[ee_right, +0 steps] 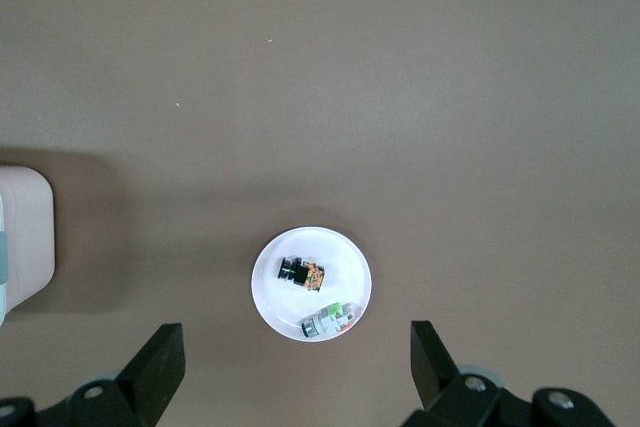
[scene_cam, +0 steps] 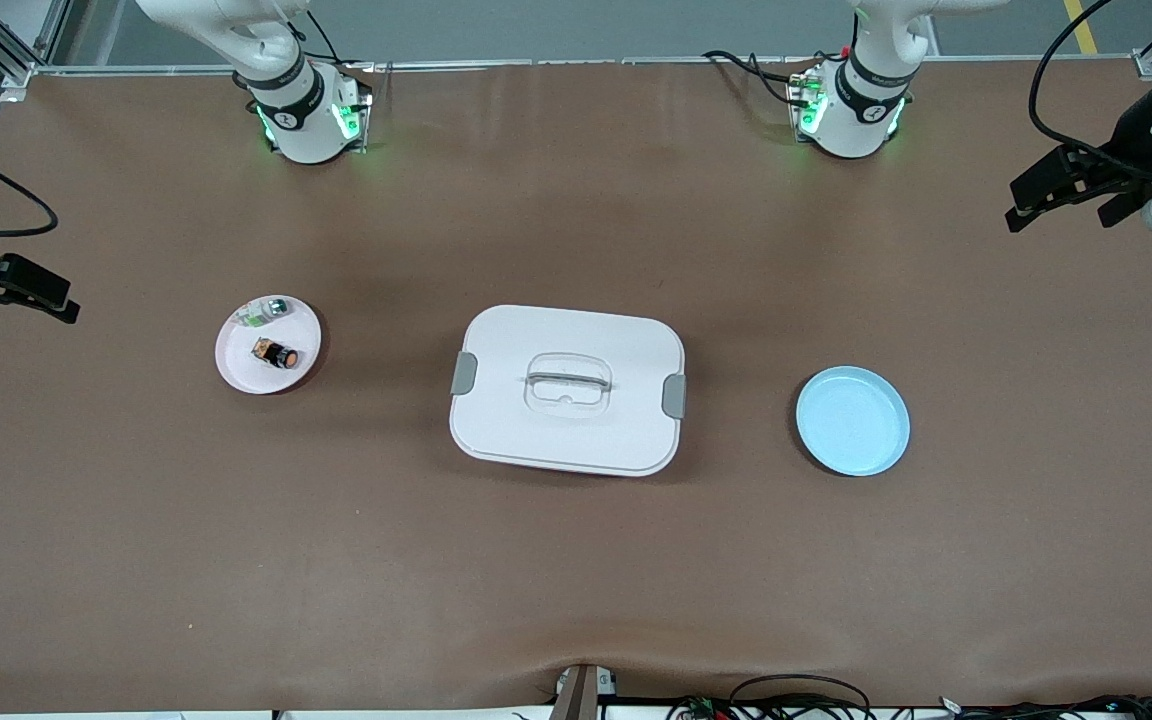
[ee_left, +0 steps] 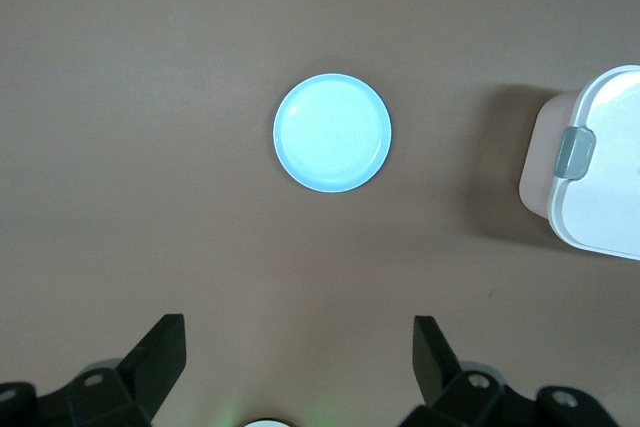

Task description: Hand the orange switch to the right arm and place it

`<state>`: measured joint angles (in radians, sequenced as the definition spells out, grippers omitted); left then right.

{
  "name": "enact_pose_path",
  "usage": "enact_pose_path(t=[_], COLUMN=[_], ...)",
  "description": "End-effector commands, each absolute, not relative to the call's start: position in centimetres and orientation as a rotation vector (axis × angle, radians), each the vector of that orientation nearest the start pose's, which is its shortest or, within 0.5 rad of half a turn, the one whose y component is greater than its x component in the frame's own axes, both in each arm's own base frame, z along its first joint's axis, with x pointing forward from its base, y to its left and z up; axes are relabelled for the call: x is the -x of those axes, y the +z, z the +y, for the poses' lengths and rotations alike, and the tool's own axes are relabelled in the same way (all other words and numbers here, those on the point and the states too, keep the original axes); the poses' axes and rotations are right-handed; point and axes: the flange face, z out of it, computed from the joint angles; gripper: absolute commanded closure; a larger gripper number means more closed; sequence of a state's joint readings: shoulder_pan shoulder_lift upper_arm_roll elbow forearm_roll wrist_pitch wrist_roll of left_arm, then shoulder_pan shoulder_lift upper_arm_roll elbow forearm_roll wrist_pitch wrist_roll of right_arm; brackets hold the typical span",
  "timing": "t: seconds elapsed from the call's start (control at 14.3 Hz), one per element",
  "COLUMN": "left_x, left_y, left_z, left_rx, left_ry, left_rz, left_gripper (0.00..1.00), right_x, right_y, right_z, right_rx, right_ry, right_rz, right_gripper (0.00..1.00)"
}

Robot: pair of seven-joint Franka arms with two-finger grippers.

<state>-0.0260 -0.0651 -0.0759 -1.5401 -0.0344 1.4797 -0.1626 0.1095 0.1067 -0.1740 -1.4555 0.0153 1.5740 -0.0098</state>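
Observation:
The orange switch [scene_cam: 276, 354] lies on its side on a small white plate [scene_cam: 236, 375] toward the right arm's end of the table. It also shows in the right wrist view [ee_right: 303, 272] on that plate [ee_right: 275, 307]. My right gripper [ee_right: 297, 347] is open and empty, high above the table near that plate, and shows at the front view's edge [scene_cam: 36, 290]. My left gripper [ee_left: 298, 347] is open and empty, high over the left arm's end [scene_cam: 1056, 195], looking down on a light blue plate [ee_left: 332, 132].
A whitish-clear part with green and silver [scene_cam: 264, 311] shares the white plate [ee_right: 328, 320]. A white lidded box with grey clasps [scene_cam: 568, 390] sits mid-table between the plates. The empty light blue plate [scene_cam: 853, 420] lies toward the left arm's end.

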Motion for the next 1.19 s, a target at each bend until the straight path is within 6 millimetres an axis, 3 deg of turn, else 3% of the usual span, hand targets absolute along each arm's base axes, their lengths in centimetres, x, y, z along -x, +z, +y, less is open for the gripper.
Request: enact_pose_path(t=[0.0,1.12], left_x=[-51.83,-51.70], left_y=[67.24,66.80], left_z=[-5.73,-5.55], left_rx=[3.153,3.131], left_ry=[0.001,0.040], left_rz=[-0.099,-0.073], left_gripper=[0.00,0.00], right_x=[-58.93,-58.98], right_y=[62.49,62.59], right_z=[-2.96,-2.74], right_rx=[3.147,3.142], right_ry=[-0.027,-0.034], right_rz=[0.070,0.070], right_gripper=[0.00,0.00])
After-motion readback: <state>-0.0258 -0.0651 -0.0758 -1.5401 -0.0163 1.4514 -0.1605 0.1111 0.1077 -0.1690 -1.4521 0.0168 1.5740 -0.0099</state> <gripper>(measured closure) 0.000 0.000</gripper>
